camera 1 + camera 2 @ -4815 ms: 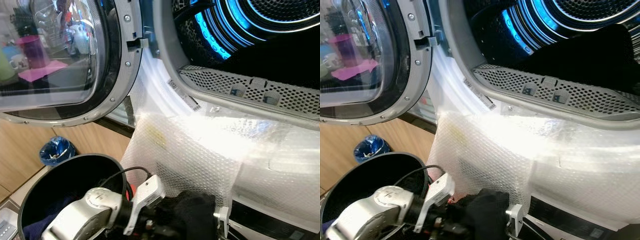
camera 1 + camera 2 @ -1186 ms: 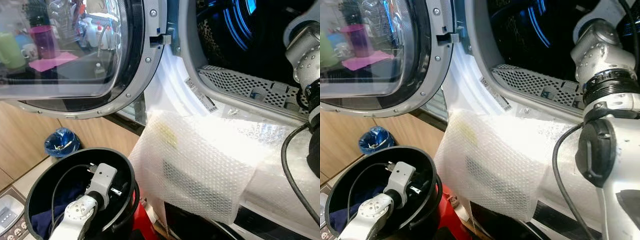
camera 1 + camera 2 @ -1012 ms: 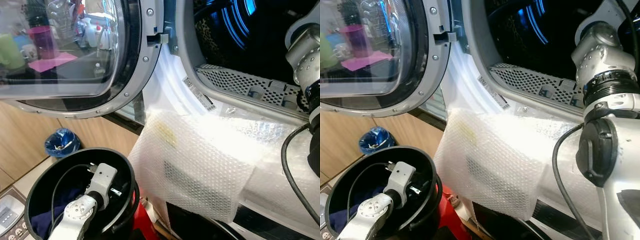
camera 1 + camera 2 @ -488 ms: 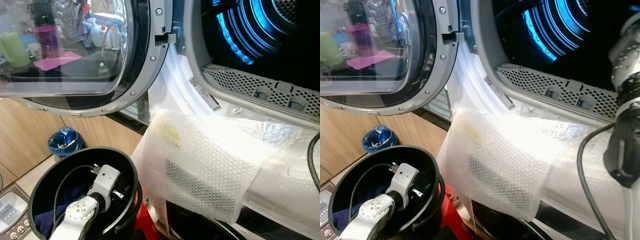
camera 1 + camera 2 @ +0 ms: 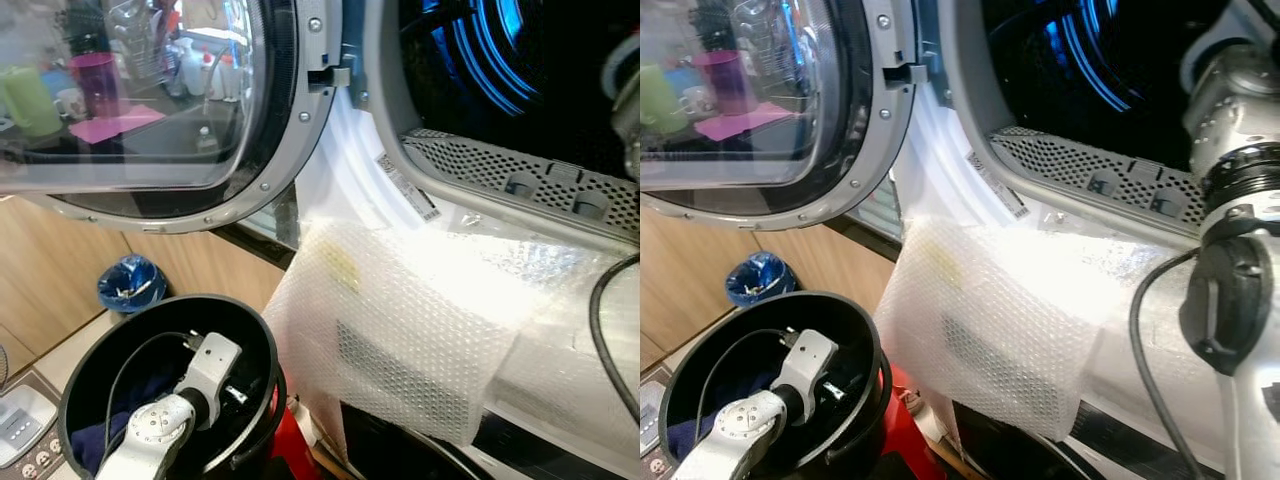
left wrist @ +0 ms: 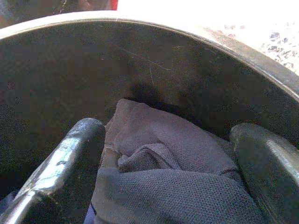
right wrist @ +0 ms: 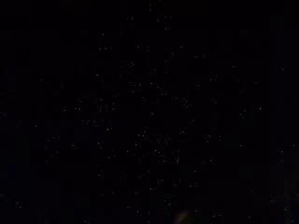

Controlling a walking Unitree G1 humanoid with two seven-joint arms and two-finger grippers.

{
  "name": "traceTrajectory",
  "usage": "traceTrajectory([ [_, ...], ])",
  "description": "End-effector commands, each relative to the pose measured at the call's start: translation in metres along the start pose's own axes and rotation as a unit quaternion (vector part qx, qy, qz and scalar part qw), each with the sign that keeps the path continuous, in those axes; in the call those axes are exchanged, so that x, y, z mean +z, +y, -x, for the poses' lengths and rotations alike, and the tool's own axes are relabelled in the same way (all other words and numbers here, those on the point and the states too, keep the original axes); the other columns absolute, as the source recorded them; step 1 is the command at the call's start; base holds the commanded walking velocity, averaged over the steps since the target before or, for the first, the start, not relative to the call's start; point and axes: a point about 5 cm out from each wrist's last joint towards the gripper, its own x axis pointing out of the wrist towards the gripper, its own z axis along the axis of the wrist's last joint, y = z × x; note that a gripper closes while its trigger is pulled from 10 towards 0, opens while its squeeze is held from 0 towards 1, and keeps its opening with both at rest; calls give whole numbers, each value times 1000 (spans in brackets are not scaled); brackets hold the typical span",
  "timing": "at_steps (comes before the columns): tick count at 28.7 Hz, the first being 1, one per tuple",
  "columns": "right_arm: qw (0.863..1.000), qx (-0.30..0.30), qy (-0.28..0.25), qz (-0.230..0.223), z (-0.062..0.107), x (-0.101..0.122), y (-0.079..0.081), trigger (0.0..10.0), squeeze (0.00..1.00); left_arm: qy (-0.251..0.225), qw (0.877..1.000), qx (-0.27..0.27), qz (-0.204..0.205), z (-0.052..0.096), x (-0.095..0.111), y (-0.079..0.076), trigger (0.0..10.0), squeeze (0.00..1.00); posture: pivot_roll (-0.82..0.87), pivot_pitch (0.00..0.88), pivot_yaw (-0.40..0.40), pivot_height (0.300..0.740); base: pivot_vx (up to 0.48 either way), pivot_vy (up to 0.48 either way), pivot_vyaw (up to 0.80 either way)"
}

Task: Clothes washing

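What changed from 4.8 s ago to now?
The left arm, then up at the bucket's edge with a dark garment in front of it, now reaches down into the black bucket, left claw open around the dark blue clothes. The right arm has come up at the drum opening. Door open and bubble wrap unchanged.

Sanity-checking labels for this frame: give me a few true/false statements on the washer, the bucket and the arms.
1. The washer door is shut. False: it hangs wide open, left of the drum opening.
2. The left gripper is down inside the black bucket. True.
3. The left gripper's fingers are clamped on the dark cloth. False: they stand apart on either side of it.
4. Bubble wrap drapes over the washer's front below the opening. True.
5. The bucket holds no clothes. False: dark cloth lies in it.
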Motion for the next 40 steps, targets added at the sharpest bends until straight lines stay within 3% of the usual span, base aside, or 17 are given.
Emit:
traceTrajectory([
  [1,996,-60,-56,-15,0,35,-19,10000,1000,18,1000,-9,4,2,-6,-4,10000,0,-50,3,58,740,0,0,0],
  [5,996,-92,-7,20,-1,14,-31,10000,1000,20,1000,-14,6,3,-6,-6,10000,0,-50,5,55,740,0,0,0],
  [10,982,-99,92,-133,1,-36,-46,10000,1000,31,999,-28,3,7,-8,-9,10000,0,-38,13,57,740,0,0,0],
  [11,982,-99,92,-133,1,-36,-46,10000,1000,31,999,-28,3,7,-8,-9,10000,0,-38,13,57,740,0,0,0],
  [12,971,-118,105,-181,3,-45,-54,10000,1000,31,999,-28,3,8,-8,-8,10000,0,-31,15,58,740,0,0,0],
  [17,949,-134,124,-257,5,-58,-60,10000,1000,38,999,-34,5,12,-10,-6,10000,0,-35,13,81,740,0,0,0],
  [21,955,-97,101,-260,3,-50,-51,10000,1000,37,999,-38,5,12,-7,-6,10000,0,-38,13,93,740,0,0,0],
  [23,970,-80,60,-223,0,-33,-47,10000,1000,34,999,-39,10,11,-5,-6,10000,0,-37,19,97,740,0,0,0],
  [24,974,-74,43,-212,0,-25,-46,10000,357,33,999,-39,10,11,-4,-6,10000,0,-36,21,98,740,0,0,0],
  [25,978,-70,29,-192,-1,-18,-44,10000,24,33,999,-40,10,11,-3,-6,10000,0,-35,21,97,740,0,0,0],
  [26,988,-73,6,-138,-1,-6,-42,10000,0,32,999,-42,9,12,-3,-6,10000,0,-36,21,98,740,0,0,0],
  [31,995,-59,-5,-76,-1,7,-30,10000,0,34,999,-42,9,14,-3,-6,10000,0,-31,25,95,740,0,0,0],
  [35,997,-39,41,-44,-1,1,-19,10000,0,35,999,-40,10,15,-3,-7,10000,0,-30,19,90,740,0,0,0],
  [36,1000,-3,19,2,-1,8,-13,10000,0,35,999,-39,10,15,-3,-8,10000,0,-28,15,86,740,0,0,0],
  [38,1000,-11,14,12,-1,12,-17,10000,0,34,999,-39,11,15,-3,-8,10000,0,-27,14,85,740,0,0,0],
  [39,1000,-14,17,8,-1,12,-20,10000,365,34,999,-39,12,15,-3,-9,10000,0,-34,9,87,740,0,0,0],
  [40,1000,-13,20,20,-1,12,-22,10000,365,35,999,-39,12,15,-3,-9,10000,0,-34,9,87,740,0,0,0],
])
